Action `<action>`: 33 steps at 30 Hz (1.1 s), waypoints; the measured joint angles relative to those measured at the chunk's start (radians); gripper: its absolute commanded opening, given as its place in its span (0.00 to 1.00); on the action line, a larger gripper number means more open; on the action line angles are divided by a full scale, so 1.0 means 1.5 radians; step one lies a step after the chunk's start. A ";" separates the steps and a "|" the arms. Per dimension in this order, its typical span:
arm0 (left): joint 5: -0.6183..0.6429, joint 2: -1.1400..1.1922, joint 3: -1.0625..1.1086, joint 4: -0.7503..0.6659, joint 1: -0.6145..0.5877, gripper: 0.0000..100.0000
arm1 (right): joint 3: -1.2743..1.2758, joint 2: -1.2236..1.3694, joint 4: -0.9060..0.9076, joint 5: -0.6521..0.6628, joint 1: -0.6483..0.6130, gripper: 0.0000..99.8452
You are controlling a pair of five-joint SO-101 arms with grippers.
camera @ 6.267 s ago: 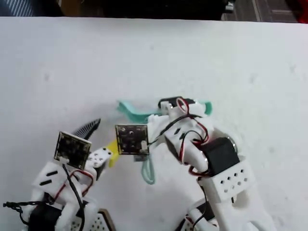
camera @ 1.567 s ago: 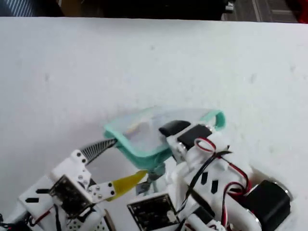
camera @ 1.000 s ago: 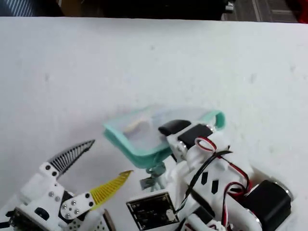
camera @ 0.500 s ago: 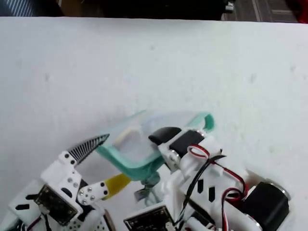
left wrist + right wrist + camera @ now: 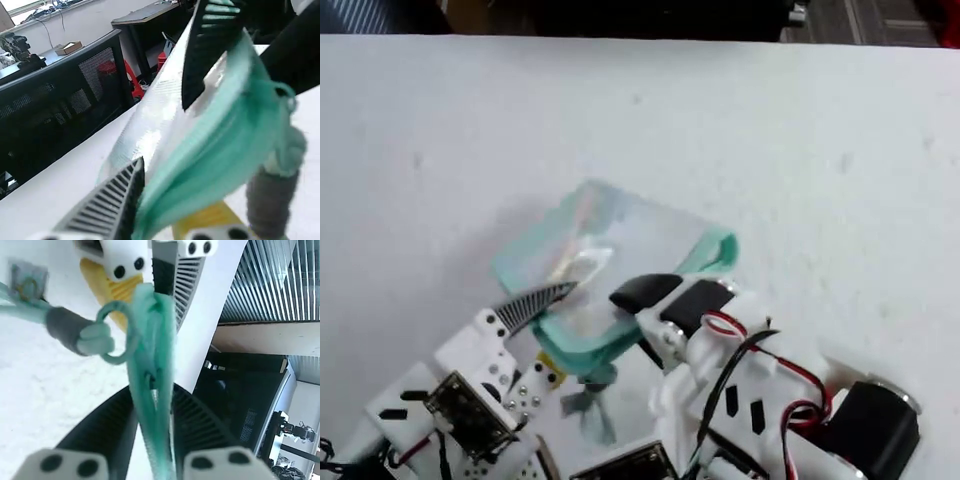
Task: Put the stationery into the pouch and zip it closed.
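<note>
The pouch (image 5: 610, 245), clear with a teal zip edge, is held tilted above the table near the front. Pale shapes (image 5: 582, 265) show through its clear side; I cannot tell what they are. My right gripper (image 5: 640, 298) is shut on the teal edge (image 5: 152, 390), one black finger on each side. My left gripper (image 5: 558, 325) is shut on the same edge further along: its ribbed black finger (image 5: 112, 210) lies over the pouch and its yellow finger (image 5: 215, 220) under it. The zipper pull (image 5: 590, 395), a grey tube with a teal loop (image 5: 67, 322), hangs below the edge.
The white table (image 5: 770, 130) stretches wide behind the pouch and to both sides. Its back edge runs along the top of the high view, with dark room beyond. Both arm bodies crowd the front edge.
The right gripper has swung the pouch up and to the left, so its clear side now faces upward. The left gripper, open and apart a second ago, has come in and closed on the pouch's edge.
</note>
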 measured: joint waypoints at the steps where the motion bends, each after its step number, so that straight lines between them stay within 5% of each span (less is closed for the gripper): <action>1: 0.000 -0.001 0.000 0.000 0.010 0.04 | 0.000 0.000 0.000 -0.002 0.000 0.02; 10: 0.000 -0.004 0.024 -0.014 0.078 0.02 | 0.000 0.000 -0.024 -0.078 0.000 0.02; 18: -0.001 -0.005 0.198 -0.221 0.074 0.02 | 0.128 -0.010 -0.141 -0.102 0.084 0.04; 25: 0.095 0.002 0.357 -0.451 -0.065 0.02 | 0.181 0.009 -0.252 -0.272 0.141 0.32; 33: 0.162 0.007 0.383 -0.480 -0.127 0.02 | 0.179 0.001 -0.340 -0.419 0.139 0.23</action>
